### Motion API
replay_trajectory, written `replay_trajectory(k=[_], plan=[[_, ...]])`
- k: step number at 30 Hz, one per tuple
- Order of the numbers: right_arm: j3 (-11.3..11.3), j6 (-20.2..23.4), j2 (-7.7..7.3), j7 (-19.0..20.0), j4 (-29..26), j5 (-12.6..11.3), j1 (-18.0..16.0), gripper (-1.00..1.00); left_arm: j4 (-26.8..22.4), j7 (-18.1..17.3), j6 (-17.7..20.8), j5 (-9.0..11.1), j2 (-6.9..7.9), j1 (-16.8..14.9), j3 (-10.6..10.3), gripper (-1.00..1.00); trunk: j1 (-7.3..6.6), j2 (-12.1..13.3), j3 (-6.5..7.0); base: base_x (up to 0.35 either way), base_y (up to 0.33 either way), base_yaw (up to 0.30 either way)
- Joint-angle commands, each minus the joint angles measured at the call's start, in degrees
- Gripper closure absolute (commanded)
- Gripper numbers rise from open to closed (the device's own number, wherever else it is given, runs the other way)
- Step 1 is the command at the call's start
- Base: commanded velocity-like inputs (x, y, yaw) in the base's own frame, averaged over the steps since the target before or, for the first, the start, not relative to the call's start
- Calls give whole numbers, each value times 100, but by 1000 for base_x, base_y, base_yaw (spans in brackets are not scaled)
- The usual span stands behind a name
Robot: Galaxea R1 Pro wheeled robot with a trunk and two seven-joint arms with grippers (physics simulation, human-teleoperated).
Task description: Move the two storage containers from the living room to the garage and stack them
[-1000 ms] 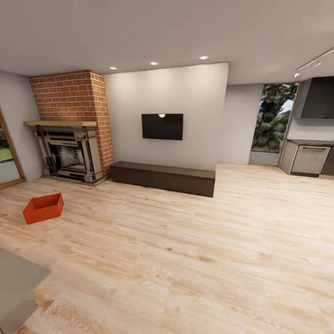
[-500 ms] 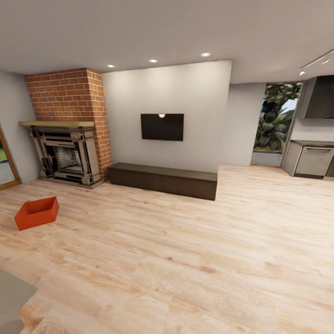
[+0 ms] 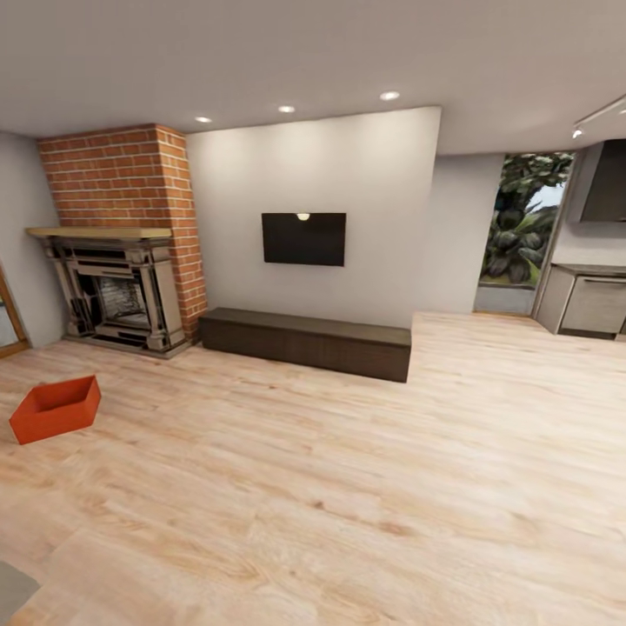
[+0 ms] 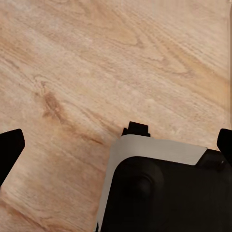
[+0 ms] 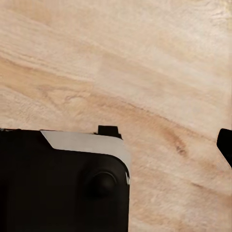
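Red-orange storage container point(image 3: 54, 408) | open-top, low-walled | on wood-plank floor point(image 3: 348, 487)

Wood, brick and matt surfaces around me

My floor point(image 3: 365, 487) is pale grained wood planks with a soft sheen; the chimney point(image 3: 122, 178) is rough red brick, the bench point(image 3: 304, 343) dark matt wood, the storage container point(image 3: 54, 409) smooth matt red-orange.

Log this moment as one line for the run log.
room: living room | red bin: on wood floor, near fireplace | left end effector: open, empty | stage: bin not picked up
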Motion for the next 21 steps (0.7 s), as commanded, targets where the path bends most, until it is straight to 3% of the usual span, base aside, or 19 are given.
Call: replay_trajectory(k=[1,21], plan=[[54,-30,2,5,18,-40,-7,-100,5,3,-20,37,-1,-4,-2,-100,4,-4,-7,318,0,0],[15,-30,-14,-11,18,-84,-7,-100,5,3,-29,37,-1,-4,-2,-100,4,-4,-7,318,0,248]])
